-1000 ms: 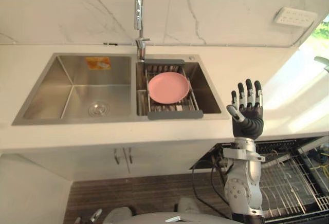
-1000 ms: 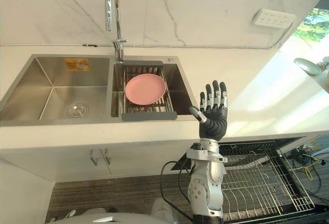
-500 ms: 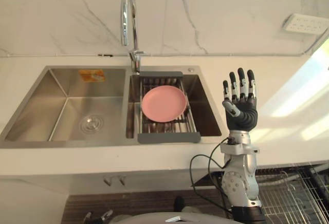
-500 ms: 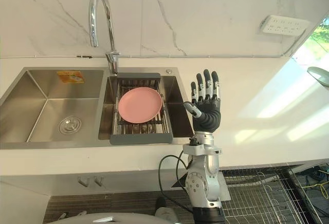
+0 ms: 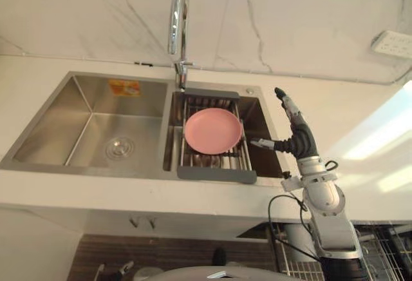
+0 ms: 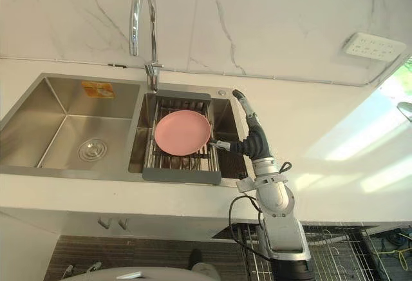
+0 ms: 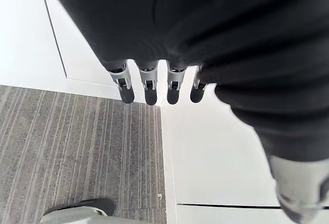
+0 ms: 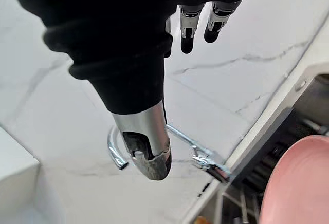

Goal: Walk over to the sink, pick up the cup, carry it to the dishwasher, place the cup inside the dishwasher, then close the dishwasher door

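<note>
Right hand [image 5: 297, 141] had tipped edge-on and reached over the right basin of the sink [image 5: 96, 100], fingers straight, empty, thumb just beside the pink plate [image 5: 213, 130] on the rack [image 5: 217, 174], so pickup seemed next; left hand [image 7: 150, 88] hung straight-fingered.

The sink [image 5: 90, 120] is brushed steel with a dull, even sheen. The tap [image 5: 178, 17] above it is polished chrome, mirror-bright. The plate [image 5: 213, 130] looks like smooth matt pink plastic, and it lies on a rack [image 5: 217, 174] of thin metal wire with matt grey plastic ends. The worktop [image 5: 360, 120] is pale, smooth and stone-like. The wall [image 5: 290, 17] is glossy white marble with grey veins. My right hand [image 5: 297, 140] wears a dark, ribbed, matt cover; its fingers [image 8: 187, 29] are silver metal with dark tips. My left hand [image 7: 205, 39] has the same cover, above a floor [image 7: 77, 147] of grey wood-grain boards.
</note>
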Tool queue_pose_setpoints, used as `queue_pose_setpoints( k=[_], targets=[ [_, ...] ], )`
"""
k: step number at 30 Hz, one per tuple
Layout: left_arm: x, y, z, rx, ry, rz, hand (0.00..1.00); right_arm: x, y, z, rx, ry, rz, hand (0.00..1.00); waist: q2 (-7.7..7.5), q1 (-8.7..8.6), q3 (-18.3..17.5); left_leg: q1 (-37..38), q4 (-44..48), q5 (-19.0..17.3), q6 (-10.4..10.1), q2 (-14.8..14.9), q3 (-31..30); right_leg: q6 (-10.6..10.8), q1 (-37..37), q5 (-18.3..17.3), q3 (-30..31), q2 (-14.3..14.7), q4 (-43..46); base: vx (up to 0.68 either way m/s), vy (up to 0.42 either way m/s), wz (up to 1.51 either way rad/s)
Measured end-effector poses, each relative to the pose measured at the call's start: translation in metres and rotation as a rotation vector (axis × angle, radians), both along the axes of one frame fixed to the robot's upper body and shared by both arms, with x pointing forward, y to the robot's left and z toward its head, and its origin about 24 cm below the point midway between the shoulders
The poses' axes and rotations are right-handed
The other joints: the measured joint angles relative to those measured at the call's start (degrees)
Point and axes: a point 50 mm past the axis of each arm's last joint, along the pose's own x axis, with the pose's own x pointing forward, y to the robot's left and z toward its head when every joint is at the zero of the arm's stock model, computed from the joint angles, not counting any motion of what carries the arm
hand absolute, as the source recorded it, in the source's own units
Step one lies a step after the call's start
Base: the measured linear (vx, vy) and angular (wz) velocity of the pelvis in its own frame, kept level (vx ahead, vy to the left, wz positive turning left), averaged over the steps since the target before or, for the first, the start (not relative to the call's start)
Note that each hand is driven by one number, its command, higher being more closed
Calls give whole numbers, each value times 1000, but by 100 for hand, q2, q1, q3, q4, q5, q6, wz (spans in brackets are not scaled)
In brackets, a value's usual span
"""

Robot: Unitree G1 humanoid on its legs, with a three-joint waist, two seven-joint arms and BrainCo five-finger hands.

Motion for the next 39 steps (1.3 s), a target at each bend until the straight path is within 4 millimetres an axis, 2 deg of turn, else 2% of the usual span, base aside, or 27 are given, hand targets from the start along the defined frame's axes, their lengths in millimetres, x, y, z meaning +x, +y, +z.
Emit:
queue_pose_setpoints(
  k=[1, 3, 4, 5, 7, 10, 19, 25, 32, 35, 39],
  targets=[
    [1, 0, 0, 0, -2, -1, 0, 0, 0, 0, -46, -2, -14, 0, -5, -3, 0, 0, 0, 1, 0, 0, 1, -3, 0, 2, 0, 0, -1, -38, -1, -1],
    [4, 0, 0, -2, -4, -4, 0, 2, 1, 2, -245, -9, -35, 0, -14, -30, -1, -1, -2, 5, -2, 0, 0, -13, 0, 10, -1, -1, -10, -39, 0, 0],
    [4, 0, 0, -2, -3, -5, 0, 3, 2, 3, -273, -11, -32, 0, -14, -38, -1, -1, -3, 6, -2, 0, 0, -14, -1, 10, -1, -1, -13, -32, 0, 0],
    [5, 1, 0, 0, -1, -6, 0, 6, 5, 7, -388, -22, -22, 0, -14, -72, 1, -2, -9, 13, -4, 2, -1, -18, -3, 14, -1, 1, -19, -30, -2, 1],
    [6, 3, 0, 4, 4, -6, 0, 11, 11, 12, -496, -39, -2, 0, -15, -85, 2, -3, -29, 26, -7, 7, -5, -23, -9, 16, -1, 5, -31, -15, -2, 1],
    [9, 7, 1, 15, 12, 1, 0, 16, 21, 19, -597, -51, 53, 0, -36, -77, 16, -7, -122, 80, -10, 5, -16, -30, -47, 22, -10, 6, -35, -3, 0, 1],
    [15, 12, 3, 36, 14, -12, 0, 26, 44, 20, -828, -88, 121, 0, -64, -13, 4, -106, -191, 151, -14, -11, -56, -31, -137, 22, -93, -14, -18, 0, 4, 3],
    [22, 12, 3, 24, 4, -22, 0, 44, 48, 3, -971, -10, 148, 0, -77, 74, -4, -167, -198, 180, -1, -44, -114, -28, -157, 21, -169, -60, -41, -26, 7, 7],
    [23, 20, 6, 48, 6, -28, 0, 53, 42, -35, -1110, 132, 139, 0, -132, 125, -34, -226, -409, 375, -38, -51, -200, -27, -258, 21, -300, -85, -42, -16, -11, 9],
    [26, 23, 8, 56, -9, -32, 0, 56, 36, -45, -1145, 178, 122, 0, -131, 159, -34, -226, -413, 384, -42, -48, -199, -27, -255, 22, -309, -86, -42, 0, 0, 0],
    [27, 23, 8, 57, -15, -34, 0, 57, 35, -47, -1177, 180, 113, 0, -134, 169, -35, -226, -412, 384, -42, -49, -198, -25, -254, 23, -312, -90, -42, 0, 0, 0]
  ],
)
